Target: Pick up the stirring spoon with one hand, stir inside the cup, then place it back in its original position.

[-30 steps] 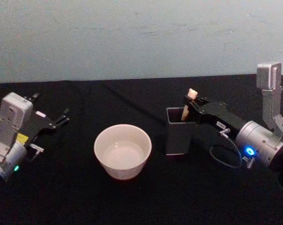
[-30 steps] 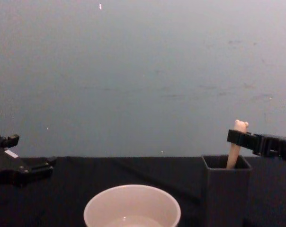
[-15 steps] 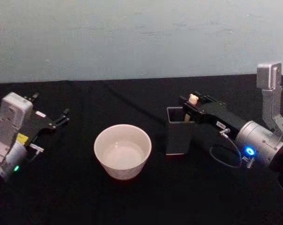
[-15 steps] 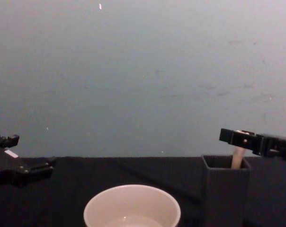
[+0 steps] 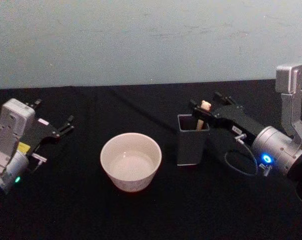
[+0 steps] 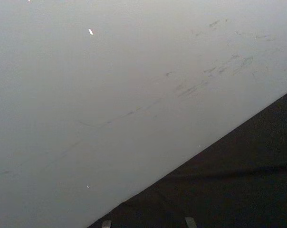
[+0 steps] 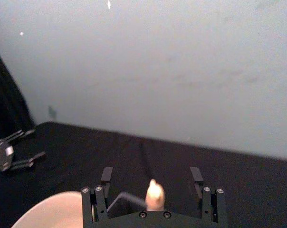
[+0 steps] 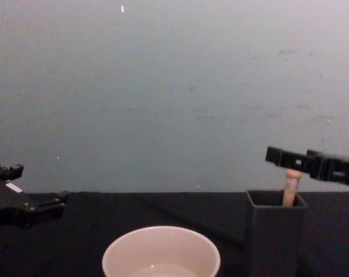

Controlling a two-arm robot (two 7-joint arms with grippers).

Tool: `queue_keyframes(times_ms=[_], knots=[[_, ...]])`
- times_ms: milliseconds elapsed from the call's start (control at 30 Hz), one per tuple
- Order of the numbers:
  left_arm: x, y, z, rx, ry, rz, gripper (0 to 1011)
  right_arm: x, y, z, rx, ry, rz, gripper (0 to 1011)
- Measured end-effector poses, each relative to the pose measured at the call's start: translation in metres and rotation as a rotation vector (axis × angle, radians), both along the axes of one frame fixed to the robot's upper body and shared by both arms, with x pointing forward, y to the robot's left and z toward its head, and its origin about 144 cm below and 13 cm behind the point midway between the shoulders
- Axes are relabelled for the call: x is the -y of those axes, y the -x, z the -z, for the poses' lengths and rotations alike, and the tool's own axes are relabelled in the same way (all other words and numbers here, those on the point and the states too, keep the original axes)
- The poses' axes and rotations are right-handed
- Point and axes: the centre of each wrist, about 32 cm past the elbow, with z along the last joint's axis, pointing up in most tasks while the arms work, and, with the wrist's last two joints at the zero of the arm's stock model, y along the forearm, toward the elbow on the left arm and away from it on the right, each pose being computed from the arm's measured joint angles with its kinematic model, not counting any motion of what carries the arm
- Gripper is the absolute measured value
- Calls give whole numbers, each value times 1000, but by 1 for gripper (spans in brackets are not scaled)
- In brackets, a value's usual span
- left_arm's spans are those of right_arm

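R gripper (image 5: 203,109) fingers open around spoon (image 5: 205,106) in holder (image 5: 192,140); L gripper (image 5: 53,122) fingers open, idle.

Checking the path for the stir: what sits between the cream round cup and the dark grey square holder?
Nothing: in the head view, bare black cloth separates the cream round cup from the dark grey square holder.

Bare table (image 5: 141,220) surrounds the cup (image 5: 131,161); the holder (image 5: 192,139) stands just beside it.
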Motion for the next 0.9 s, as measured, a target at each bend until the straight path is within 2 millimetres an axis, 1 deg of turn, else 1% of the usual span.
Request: queue_keyframes(times_ms=[133, 167, 267, 300, 400, 467, 567, 600, 900], knots=[[0, 0, 0, 0, 0, 0, 1001, -6, 1, -4, 97, 23, 70, 1003], [0, 0, 0, 0, 0, 0, 1001, -9, 1, -5, 149, 39, 116, 1002], [0, 0, 0, 0, 0, 0, 1001, -15, 2, -5, 226, 79, 201, 1003], [0, 0, 0, 0, 0, 0, 1001, -19, 2, -5, 270, 115, 258, 1002], [0, 0, 0, 0, 0, 0, 1001, -23, 2, 0, 303, 190, 361, 1002], [0, 0, 0, 0, 0, 0, 1001, -25, 3, 4, 305, 229, 404, 1002], [0, 0, 0, 0, 0, 0, 1001, -27, 5, 17, 279, 300, 459, 1003], [0, 0, 0, 0, 0, 0, 1001, -27, 7, 24, 254, 324, 469, 1003], [0, 0, 0, 0, 0, 0, 1001, -27, 15, 62, 122, 400, 469, 1003]])
